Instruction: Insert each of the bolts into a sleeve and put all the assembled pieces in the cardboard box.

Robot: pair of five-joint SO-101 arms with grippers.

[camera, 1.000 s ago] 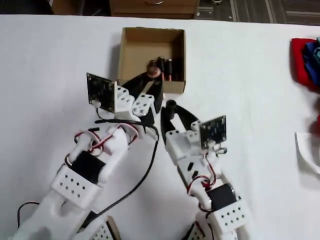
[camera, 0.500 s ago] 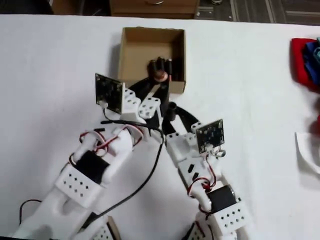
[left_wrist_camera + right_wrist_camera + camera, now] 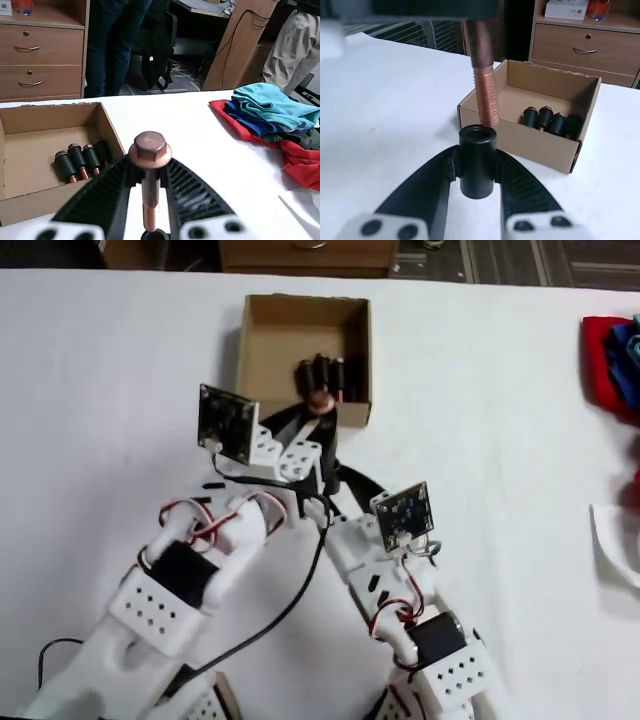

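Glossy copper-toned metal bolt (image 3: pixel 150 185), matt black sleeve (image 3: pixel 478 162), plain brown cardboard box (image 3: pixel 268 350), smooth white surface (image 3: pixel 500 390), ribbed black plastic jaws

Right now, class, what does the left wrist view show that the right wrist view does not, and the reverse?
Left wrist view: the hexagonal head of the copper bolt, clamped in the left gripper, and a pile of cloths. Right wrist view: the bolt's threaded end at the mouth of the black sleeve in the right gripper. Both: the cardboard box holding assembled pieces.
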